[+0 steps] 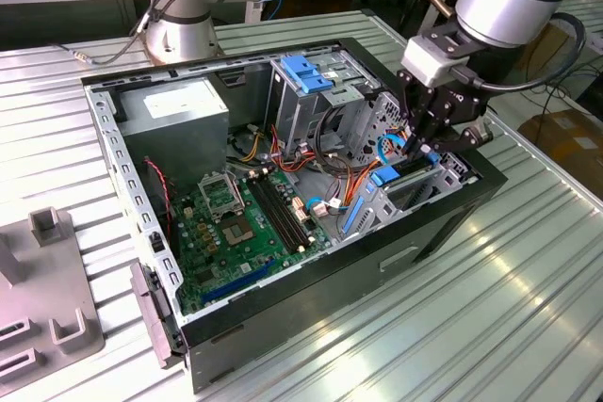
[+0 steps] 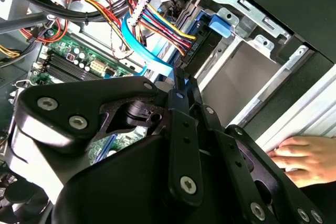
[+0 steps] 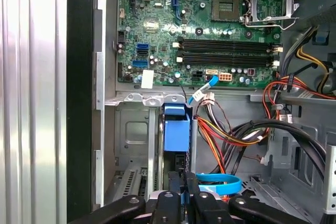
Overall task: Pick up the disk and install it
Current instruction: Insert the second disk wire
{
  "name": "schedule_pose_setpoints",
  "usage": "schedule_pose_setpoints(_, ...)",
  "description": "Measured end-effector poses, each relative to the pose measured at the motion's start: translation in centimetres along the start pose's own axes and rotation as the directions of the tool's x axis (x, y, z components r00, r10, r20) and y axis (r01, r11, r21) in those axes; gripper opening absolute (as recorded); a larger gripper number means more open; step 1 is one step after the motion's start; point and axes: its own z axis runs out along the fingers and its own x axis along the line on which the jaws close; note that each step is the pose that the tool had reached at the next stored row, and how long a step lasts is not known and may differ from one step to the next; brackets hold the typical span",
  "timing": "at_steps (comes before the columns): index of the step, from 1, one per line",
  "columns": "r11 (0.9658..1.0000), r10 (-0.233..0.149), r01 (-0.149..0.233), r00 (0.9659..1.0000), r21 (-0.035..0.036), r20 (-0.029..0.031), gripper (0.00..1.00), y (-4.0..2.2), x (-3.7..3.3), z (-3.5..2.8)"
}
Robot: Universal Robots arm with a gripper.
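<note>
While at the disk (image 3: 176,132) inside the open case (image 1: 443,223), the tool (image 1: 426,145) above a ribbed metal table (image 1: 490,327).

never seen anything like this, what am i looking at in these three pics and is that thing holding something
A robot arm with a gripper is working inside an open computer case lying on a ribbed metal table. The exterior view comes from a camera off the arm; both wrist views come from cameras riding on the arm. Inside the case are a green motherboard and coloured cables. The gripper reaches into a metal bay at the case's end, at the disk, which stands edge-up in the bay with its blue bracket showing. Its fingers sit close around the blue bracket, but I cannot tell whether they grip it. A person's hand is over the table beside the case.
</note>
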Motion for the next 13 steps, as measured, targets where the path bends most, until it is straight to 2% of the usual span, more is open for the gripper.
schedule_pose_setpoints(4, 1.0000, 0.000, 0.000, 1.0000, 0.0000, -0.0002, 0.16, 0.01, 0.01, 0.28)
schedule_pose_setpoints(8, 1.0000, 0.000, 0.000, 1.0000, -0.0001, -0.0004, 0.16, 0.03, -0.12, 1.00)
schedule_pose_setpoints(13, 1.0000, 0.000, 0.000, 1.0000, 0.0000, -0.0003, 0.16, 0.04, -0.17, 1.11)
